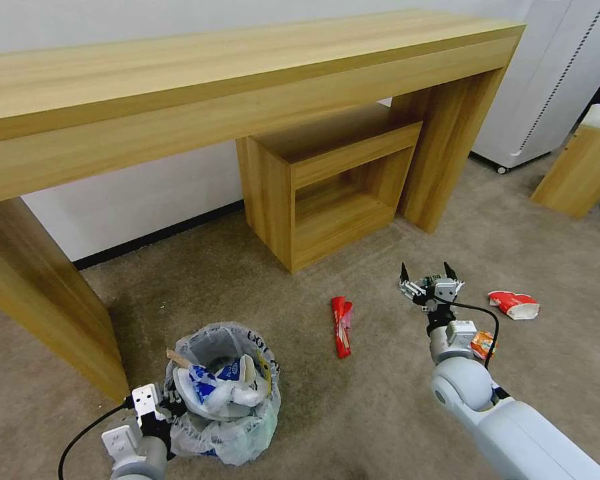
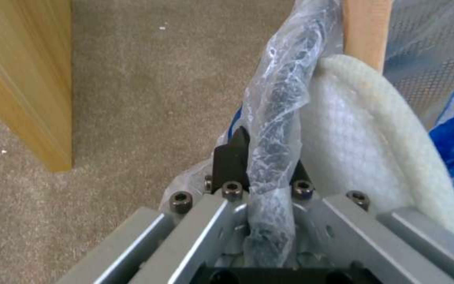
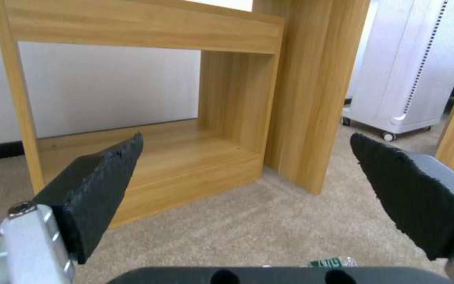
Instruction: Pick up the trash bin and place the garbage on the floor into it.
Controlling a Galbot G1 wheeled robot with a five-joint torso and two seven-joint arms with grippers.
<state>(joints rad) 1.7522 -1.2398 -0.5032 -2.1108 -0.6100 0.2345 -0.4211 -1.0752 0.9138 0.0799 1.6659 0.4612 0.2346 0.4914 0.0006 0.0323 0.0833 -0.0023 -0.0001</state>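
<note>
Two grippers share the work here, and we take them from our own base outward. Nearest us, our left gripper [image 1: 159, 408] is clamped on the bag-wrapped rim of the small round trash bin lined with crinkly whitish plastic [image 1: 223, 390]. We judge that pinching the rim is what lets us carry the bin from one piece of litter to the next. The bin sits low over the beige short-pile carpet [image 1: 353, 407], near the wooden desk leg [image 1: 43, 293], and already holds a white slipper [image 2: 363, 130] and blue-and-white wrappers [image 1: 210, 379].

Further out, our right gripper [image 1: 430, 280] hangs above the carpet with its black pads [image 3: 101, 185] wide apart, empty, apparently ready to come down on something. A crumpled orange wrapper [image 1: 482, 344] lies beside that forearm. The long red wrapper [image 1: 342, 325] lies between bin and gripper, and a red-and-white packet [image 1: 513, 304] lies beyond to the right. Behind stands the low wooden shelf unit [image 1: 330, 183].
</note>
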